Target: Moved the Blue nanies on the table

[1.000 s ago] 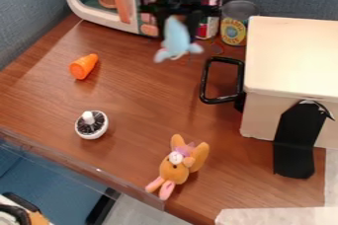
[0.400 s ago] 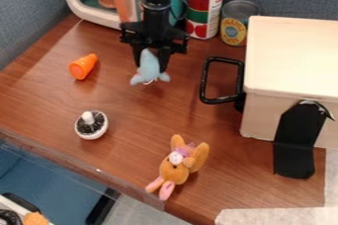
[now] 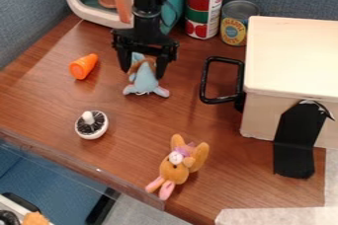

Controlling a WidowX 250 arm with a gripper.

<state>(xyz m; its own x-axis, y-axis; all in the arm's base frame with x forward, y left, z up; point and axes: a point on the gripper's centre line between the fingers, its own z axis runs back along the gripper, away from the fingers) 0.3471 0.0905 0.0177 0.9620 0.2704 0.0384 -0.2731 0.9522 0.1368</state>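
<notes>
The black gripper [image 3: 143,73] hangs over the upper left part of the wooden table [image 3: 158,115], its two fingers spread apart. Between and just below them is the light blue plush toy [image 3: 145,80], its pinkish-tipped ears pointing toward the front. Gaps show between the toy and the fingers. The toy appears to rest on the table; its far end is partly hidden by the gripper.
An orange cone-shaped toy [image 3: 83,66] lies left of the gripper, a white-and-black round object [image 3: 91,125] nearer the front. An orange plush [image 3: 176,166] is at the front edge. Behind stand two cans [image 3: 203,10]; a white box [image 3: 294,56] with a black handle is right.
The gripper has come down and to the left with the blue plush, and its fingers have since opened around it. The other objects have kept their places.
</notes>
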